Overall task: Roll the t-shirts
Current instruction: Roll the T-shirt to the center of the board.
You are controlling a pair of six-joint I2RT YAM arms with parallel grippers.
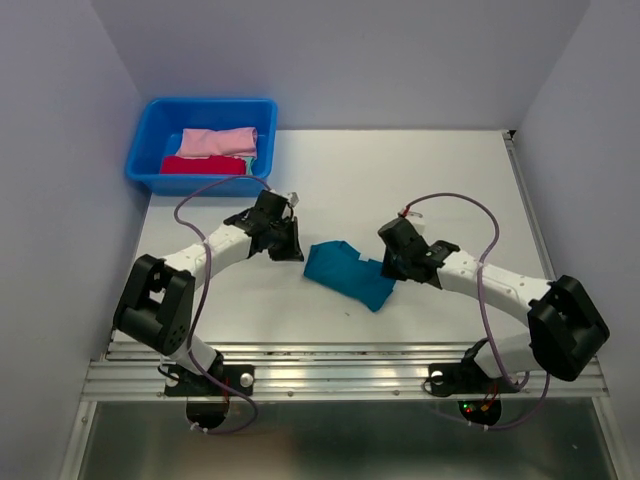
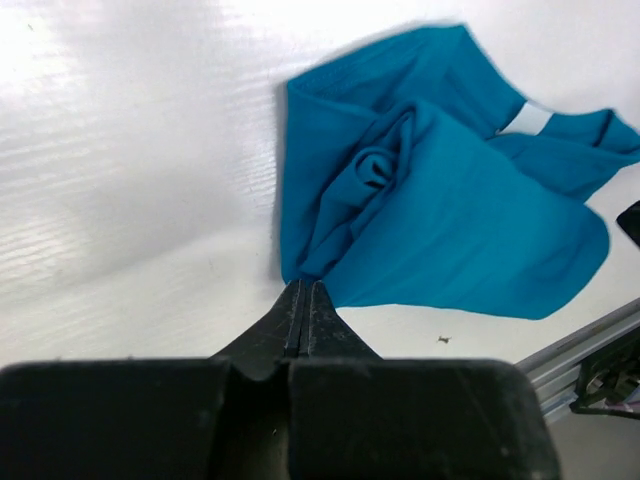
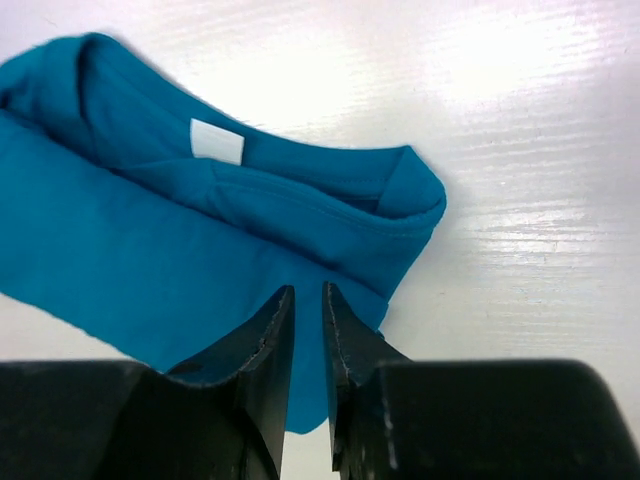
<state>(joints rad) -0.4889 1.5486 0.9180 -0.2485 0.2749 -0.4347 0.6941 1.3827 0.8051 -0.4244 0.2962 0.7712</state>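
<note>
A teal t-shirt (image 1: 350, 272) lies crumpled and partly rolled in the middle of the table, its white label (image 3: 216, 141) facing up. My left gripper (image 1: 297, 250) is at its left corner. In the left wrist view the left gripper (image 2: 305, 285) is shut, its tips empty just off the corner of the teal cloth (image 2: 450, 210). My right gripper (image 1: 392, 268) is at the shirt's right end. In the right wrist view the right gripper (image 3: 308, 290) is closed to a narrow gap over the teal cloth (image 3: 150, 250), which fills that gap. A pink t-shirt (image 1: 218, 141) and a red t-shirt (image 1: 203, 165) lie in the tub.
A bright-blue plastic tub (image 1: 145, 150) stands at the table's back left corner. An aluminium rail (image 1: 340, 370) runs along the near edge, close to the shirt's lower edge. Walls close in the table on the left, right and back.
</note>
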